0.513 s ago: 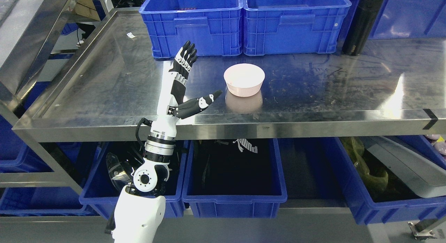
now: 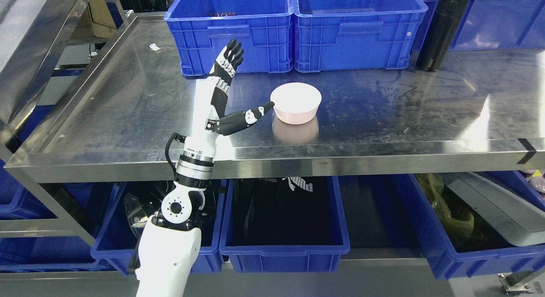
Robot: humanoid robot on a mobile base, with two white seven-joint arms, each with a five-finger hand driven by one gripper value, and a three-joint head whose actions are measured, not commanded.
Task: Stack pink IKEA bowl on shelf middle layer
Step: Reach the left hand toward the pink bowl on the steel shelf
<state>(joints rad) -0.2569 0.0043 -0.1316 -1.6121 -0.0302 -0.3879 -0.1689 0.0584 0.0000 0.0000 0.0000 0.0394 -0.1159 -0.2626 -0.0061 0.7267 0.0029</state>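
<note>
The robot's white and black left hand [image 2: 221, 97] stood upright over the stainless-steel shelf surface [image 2: 127, 109], its arm rising from the lower left past the shelf's near edge. The four long black fingers [image 2: 230, 58] were extended and held close together, pointing toward the far side, while the thumb stuck out sideways to the right. The hand grasped nothing. The thumb's tip reached the left rim of the round pale pink bowl [image 2: 296, 102]; whether it actually touched the rim could not be told.

The pink bowl sat upright on the steel surface, near the middle of the shelf and toward its near edge, with its reflection showing on the metal below it. Nothing was seen inside it.

On the far side of the surface stood two large blue plastic crates side by side, the left crate [image 2: 230, 24] just beyond the fingertips and the right crate [image 2: 357, 29] beyond the bowl. A tall black cylindrical flask [image 2: 440, 31] stood upright to the right of the crates, well apart from the bowl.

Under the surface, on the lower level, more blue plastic bins [image 2: 283, 237] stood in a row. The right hand did not show.
</note>
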